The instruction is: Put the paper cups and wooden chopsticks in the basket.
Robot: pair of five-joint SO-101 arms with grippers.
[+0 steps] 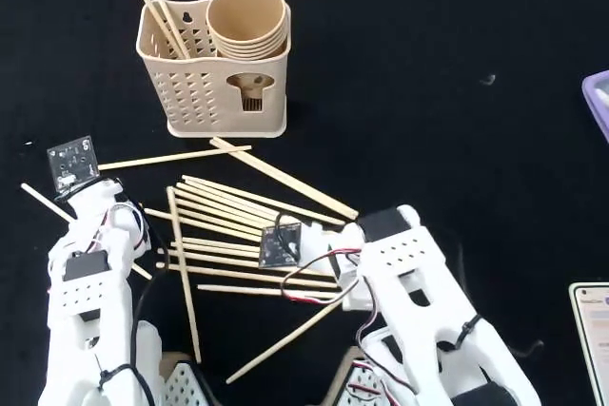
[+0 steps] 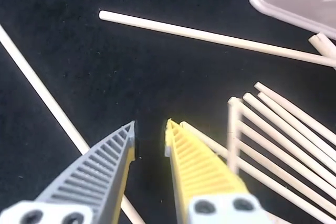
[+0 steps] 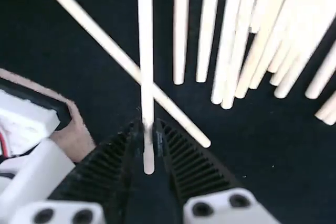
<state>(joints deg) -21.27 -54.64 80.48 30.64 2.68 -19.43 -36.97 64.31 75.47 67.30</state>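
Chopsticks (image 3: 231, 35) lay fanned on the surface (image 3: 63, 77) beyond the right tool (image 3: 149, 129), which pinched one chopstick (image 3: 145, 51) by its end. Left tool (image 2: 150, 127) gaped partly, empty, another chopstick (image 2: 42, 87) beside it.

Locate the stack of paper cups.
In the high view, the paper cups sit nested inside the basket, in its right half, beside two chopsticks standing in the left half.

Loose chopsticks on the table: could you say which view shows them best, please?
The high view: the loose chopsticks mostly show full length. The left wrist view catches several ends; the right wrist view, one chopstick in the right claw.
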